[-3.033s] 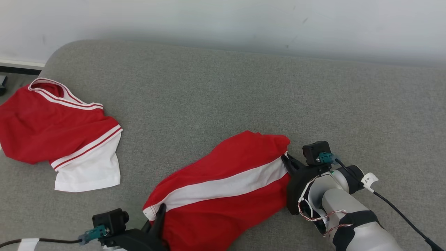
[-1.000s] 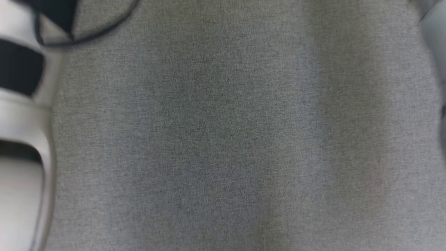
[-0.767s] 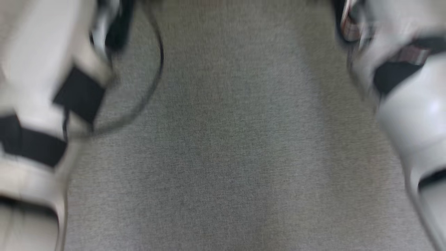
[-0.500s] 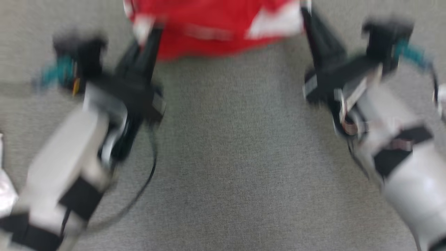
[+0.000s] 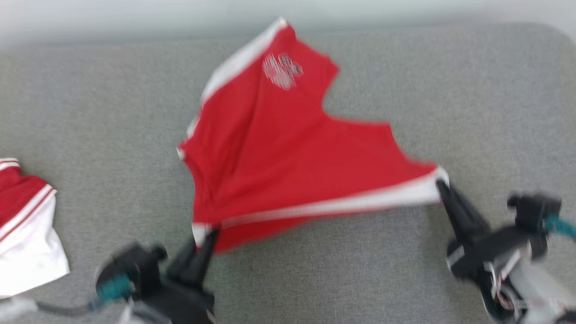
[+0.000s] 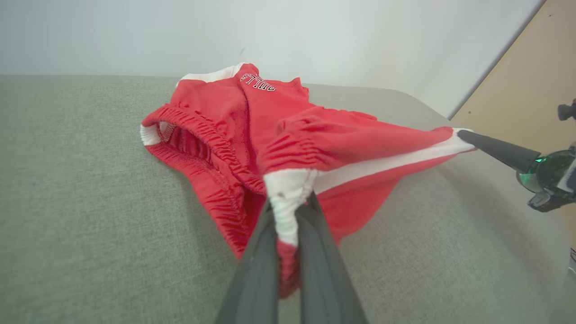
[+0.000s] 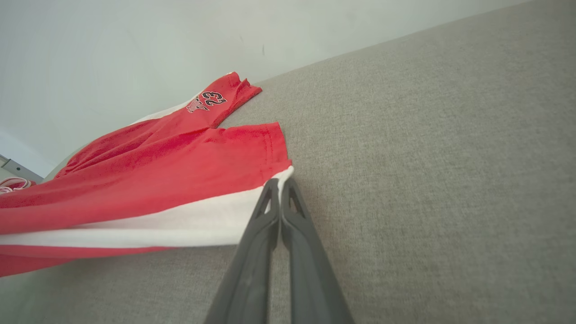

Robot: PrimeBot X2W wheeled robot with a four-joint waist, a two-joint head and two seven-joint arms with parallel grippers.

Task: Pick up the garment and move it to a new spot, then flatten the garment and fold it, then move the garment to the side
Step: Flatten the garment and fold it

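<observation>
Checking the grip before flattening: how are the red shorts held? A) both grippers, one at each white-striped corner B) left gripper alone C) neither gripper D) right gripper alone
A: the left gripper and the right gripper each pinch a white-striped corner of the red shorts, stretched between them.

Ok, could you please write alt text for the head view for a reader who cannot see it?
Red shorts are stretched over a grey cushion, the left pincer and right pincer each shut on one end of a white side stripe. Another red-and-white garment lies at the left edge. The picture is blurred.
</observation>
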